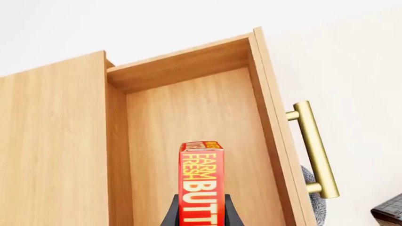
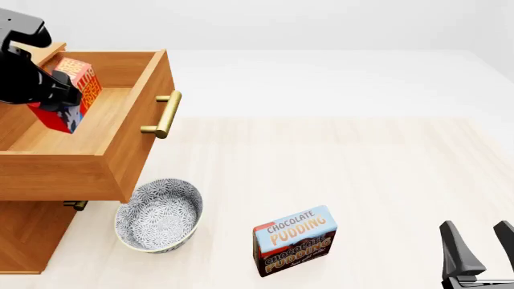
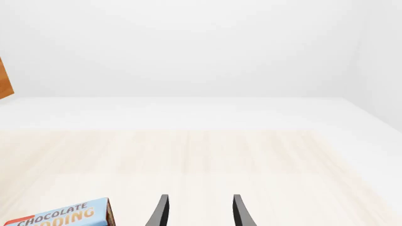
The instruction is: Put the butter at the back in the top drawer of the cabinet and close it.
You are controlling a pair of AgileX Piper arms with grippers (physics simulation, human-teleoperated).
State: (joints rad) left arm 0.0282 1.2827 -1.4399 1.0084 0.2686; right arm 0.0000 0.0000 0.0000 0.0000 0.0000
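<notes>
Left gripper (image 2: pixel 56 96) pinches the butter (image 2: pixel 71 90) between its fingers, holding it tilted over the open top drawer (image 2: pixel 120 153) of the cabinet (image 2: pixel 24 235), above the drawer's floor. Right gripper (image 2: pixel 482 247) sits spread apart with nothing between its fingers, well to the right of the pudding box (image 2: pixel 294 241) and well apart from the bowl (image 2: pixel 158 215).

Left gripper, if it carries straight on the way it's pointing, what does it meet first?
Probably the top drawer: the left gripper, shut on the butter, points into the open drawer, so the butter would likely touch its wooden floor first, though depth is unclear.
</notes>
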